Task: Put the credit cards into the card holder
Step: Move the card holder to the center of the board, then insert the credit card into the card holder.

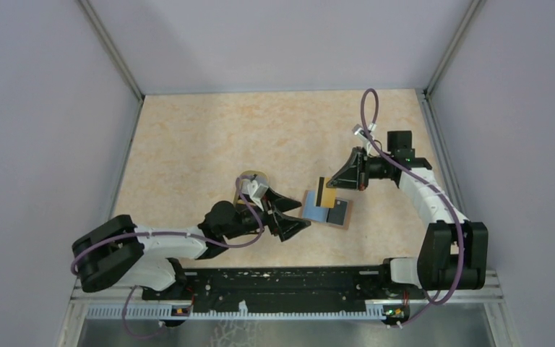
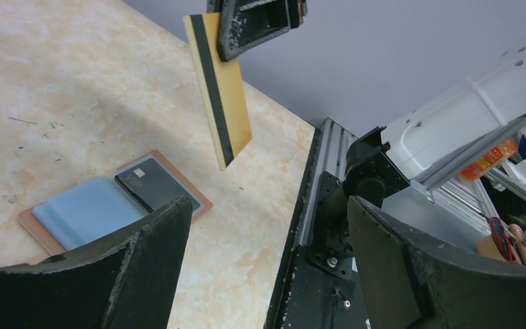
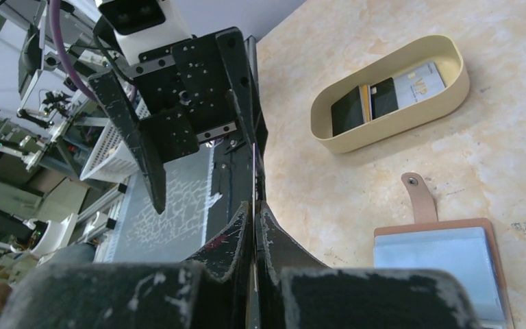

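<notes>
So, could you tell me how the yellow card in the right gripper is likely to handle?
Probably stiff: the yellow card hangs straight from the right gripper, pinched at one end only. Likely light and slick, being thin and smooth, so it may slip.

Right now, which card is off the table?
The yellow black-striped card, pinched in the right gripper; the black card lies on the card holder, the others in the dish.

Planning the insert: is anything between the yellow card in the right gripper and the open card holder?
Nothing visible. The yellow card hangs clear above the card holder; the open left gripper sits off to its side.
</notes>
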